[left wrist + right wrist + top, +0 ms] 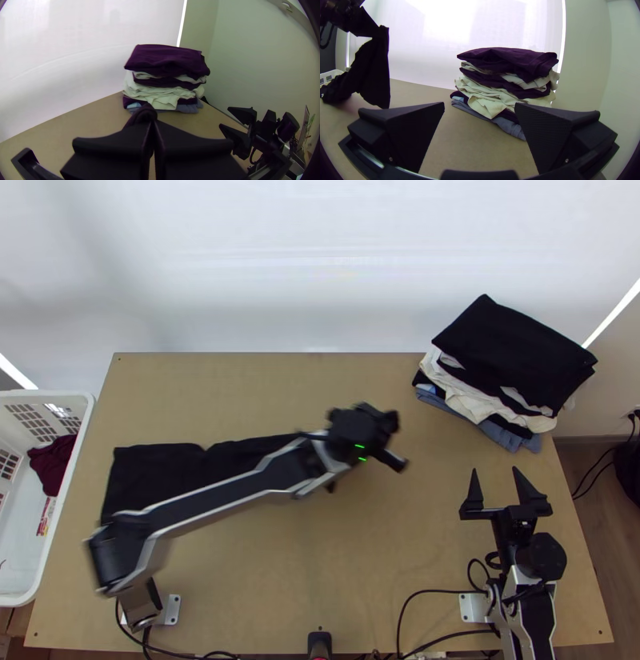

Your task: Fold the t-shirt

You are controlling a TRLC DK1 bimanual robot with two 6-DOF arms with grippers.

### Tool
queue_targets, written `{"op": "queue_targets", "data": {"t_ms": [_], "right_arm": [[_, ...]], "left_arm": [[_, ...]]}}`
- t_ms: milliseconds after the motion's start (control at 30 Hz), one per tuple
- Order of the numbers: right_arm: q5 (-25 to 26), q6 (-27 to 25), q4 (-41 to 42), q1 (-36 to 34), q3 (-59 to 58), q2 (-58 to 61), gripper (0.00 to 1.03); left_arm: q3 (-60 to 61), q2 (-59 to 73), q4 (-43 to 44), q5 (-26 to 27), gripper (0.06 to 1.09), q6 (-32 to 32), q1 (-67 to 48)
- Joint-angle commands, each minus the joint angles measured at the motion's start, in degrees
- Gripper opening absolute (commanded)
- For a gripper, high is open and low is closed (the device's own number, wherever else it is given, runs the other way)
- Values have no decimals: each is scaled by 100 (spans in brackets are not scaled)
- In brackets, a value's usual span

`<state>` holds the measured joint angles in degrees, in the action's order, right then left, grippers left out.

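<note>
In the top view, the left gripper (382,438) is near the table's middle, above the board. A black t-shirt (156,474) stretches from the table's left part up to it. In the left wrist view, the left gripper (152,124) is shut on a bunched bit of the shirt (145,112). The right wrist view shows the shirt (376,71) hanging from that gripper in a drape, its lower part bunched on the table. The right gripper (494,472) stands open at the table's right, with nothing between its fingers; the right wrist view has the right gripper (480,105) too.
A stack of folded clothes (512,364), black on top, sits at the table's back right corner, beyond the right gripper. A white basket (86,420) with dark red cloth (53,464) stands against the left edge. Cables (416,594) run along the front edge.
</note>
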<state>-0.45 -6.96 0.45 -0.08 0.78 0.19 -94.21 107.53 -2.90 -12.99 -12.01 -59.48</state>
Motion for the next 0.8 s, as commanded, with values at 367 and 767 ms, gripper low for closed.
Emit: {"op": "queue_targets", "data": {"t_ms": [367,767], "right_arm": [[27,-77,-98,-28,-25,-27,99],[27,-77,-98,-28,-34,-27,99]], "left_arm": [[-3050,2211,8,-195,31,-434,-933],[-3094,726,-1002,-124,105,-961,-424]]}}
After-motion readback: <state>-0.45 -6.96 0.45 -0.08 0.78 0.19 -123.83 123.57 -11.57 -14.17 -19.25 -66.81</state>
